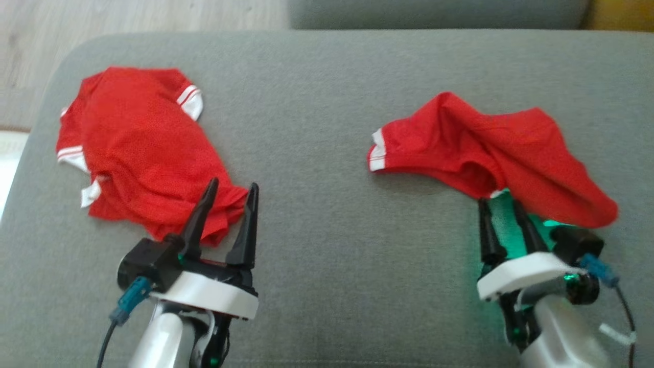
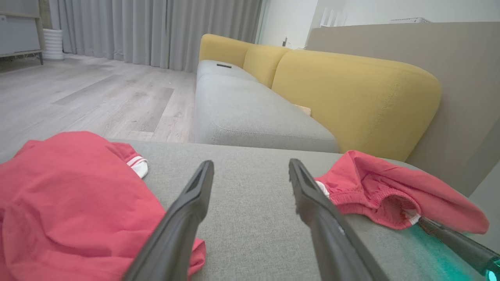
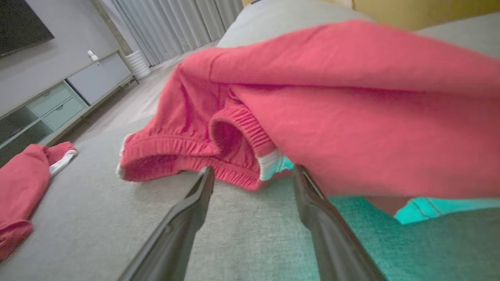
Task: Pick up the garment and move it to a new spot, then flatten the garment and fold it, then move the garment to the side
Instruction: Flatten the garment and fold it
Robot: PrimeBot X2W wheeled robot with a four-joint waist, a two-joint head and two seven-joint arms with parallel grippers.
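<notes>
Right gripper [image 1: 501, 210], fingers apart and holding nothing, noses in at the near edge of the crumpled red garment [image 1: 511, 143] on the right of the grey cushion [image 1: 317, 245]. Cloth this thin looks light, soft and floppy. It will sag and bunch, so the thick elastic waistband [image 3: 234, 128] just ahead of the fingers seems the surest hold. Left gripper [image 1: 233, 188], also spread, sits at the near corner of a second red garment [image 1: 138, 148], well apart on the left.

You have a wide bare lane of grey woven sofa cushion [image 1: 311, 153] between the crumpled red white-cuffed jersey [image 1: 138, 148] at the left and the rumpled red elastic-banded garment [image 1: 490, 148] at the right, which overhangs the right gripper [image 1: 499, 204].
</notes>
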